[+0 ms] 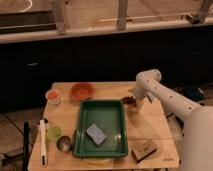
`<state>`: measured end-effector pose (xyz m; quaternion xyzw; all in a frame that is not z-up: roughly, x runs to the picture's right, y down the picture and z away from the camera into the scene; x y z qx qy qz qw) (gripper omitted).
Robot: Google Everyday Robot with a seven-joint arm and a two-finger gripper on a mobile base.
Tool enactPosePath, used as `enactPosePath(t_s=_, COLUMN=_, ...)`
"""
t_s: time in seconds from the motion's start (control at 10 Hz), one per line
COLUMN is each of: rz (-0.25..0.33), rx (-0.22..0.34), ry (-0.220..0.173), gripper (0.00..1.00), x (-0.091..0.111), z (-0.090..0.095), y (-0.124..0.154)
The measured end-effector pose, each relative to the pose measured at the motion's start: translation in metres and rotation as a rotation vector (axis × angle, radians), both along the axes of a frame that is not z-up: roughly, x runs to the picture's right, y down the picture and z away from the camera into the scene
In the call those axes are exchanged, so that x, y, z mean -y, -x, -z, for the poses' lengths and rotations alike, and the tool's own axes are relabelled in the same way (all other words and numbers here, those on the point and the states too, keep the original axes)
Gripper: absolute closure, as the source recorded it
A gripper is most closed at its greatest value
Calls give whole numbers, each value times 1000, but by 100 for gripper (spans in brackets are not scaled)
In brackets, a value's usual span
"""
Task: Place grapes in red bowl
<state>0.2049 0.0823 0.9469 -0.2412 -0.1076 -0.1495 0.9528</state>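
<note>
The grapes (129, 100), a small dark reddish-brown bunch, are at the right edge of the green tray (81, 131), just under my gripper (133, 102). The gripper reaches down from the white arm (165, 97) on the right and is at the bunch; I cannot see whether the bunch rests on the table or is lifted. The red bowl (82, 91), round, shallow and orange-red, stands on the table's far side, left of the grapes and beyond the tray's far left corner.
The wooden table (155, 125) also bears a pale cup with orange inside (53, 95), a blue sponge (96, 133) in the tray, a green cup (53, 132), a small metal cup (64, 143), a white utensil (42, 142) and a brown block (144, 149).
</note>
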Motion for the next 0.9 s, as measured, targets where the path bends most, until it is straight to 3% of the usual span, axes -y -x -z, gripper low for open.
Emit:
enactPosePath(t_s=0.5, rz=2, rx=15, ry=1, gripper=20, x=-3, z=-12, y=3)
enactPosePath(t_s=0.6, rz=3, rx=18, ry=1, gripper=24, x=-3, z=-13, y=3)
enactPosePath(t_s=0.9, rz=1, rx=15, ry=4, gripper=26, x=-4, z=-11, y=1)
